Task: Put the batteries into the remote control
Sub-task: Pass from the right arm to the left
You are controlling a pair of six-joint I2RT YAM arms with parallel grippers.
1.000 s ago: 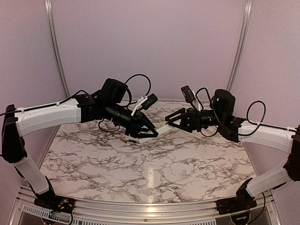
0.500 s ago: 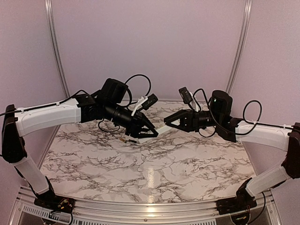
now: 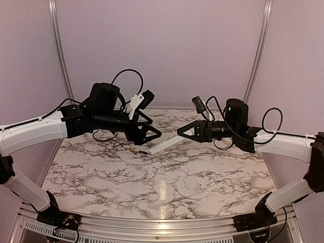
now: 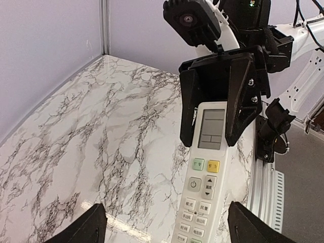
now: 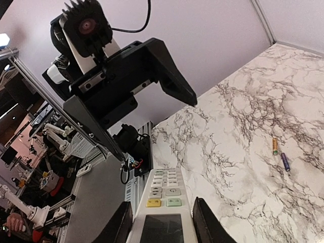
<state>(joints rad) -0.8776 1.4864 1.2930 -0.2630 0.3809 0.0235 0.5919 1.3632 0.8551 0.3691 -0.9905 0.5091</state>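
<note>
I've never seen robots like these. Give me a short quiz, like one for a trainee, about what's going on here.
1. True or false: the left gripper is clamped on the remote control.
2. Which part of the remote control does the right gripper hold? A) the display end B) the end with the rows of small buttons C) no part of it
3. Fill in: ___ batteries lie loose on the marble table.

Key: 1 false, its jaws stand wide open, clear of the remote control. 2 A. 3 two.
</note>
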